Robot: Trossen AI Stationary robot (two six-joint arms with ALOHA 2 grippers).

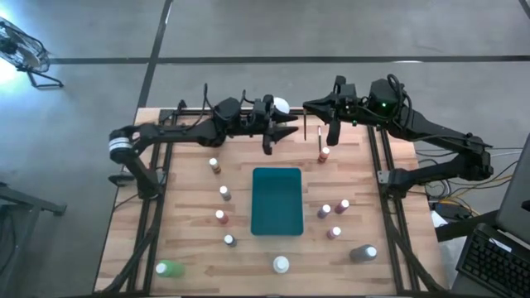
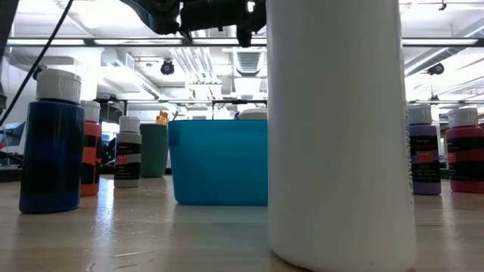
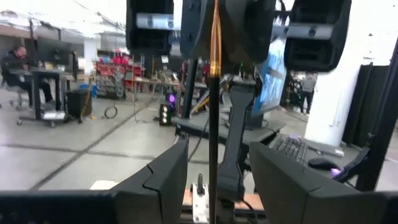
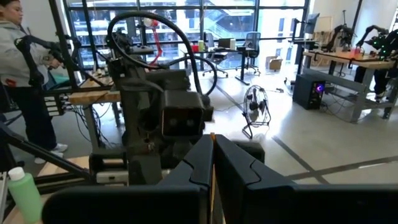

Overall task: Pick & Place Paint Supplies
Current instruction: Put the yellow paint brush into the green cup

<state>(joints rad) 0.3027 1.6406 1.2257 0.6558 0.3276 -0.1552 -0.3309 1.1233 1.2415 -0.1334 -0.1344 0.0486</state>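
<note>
Grey concrete floor (image 1: 331,29) with dark seam lines, large windows (image 4: 186,25), ceiling strip lights (image 2: 454,41), floor fan (image 4: 256,106), office chairs (image 4: 252,43), person seated at desk (image 3: 15,62).

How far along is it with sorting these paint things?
Barely started. Nothing shows in the teal tray yet. In hand: the right claw is shut on a thin brush, the left claw open nearby. Remaining: the bottles standing around the tray.

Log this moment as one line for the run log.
left claw: open, just short of brush | right claw: shut on brush | place: above far table edge
</note>
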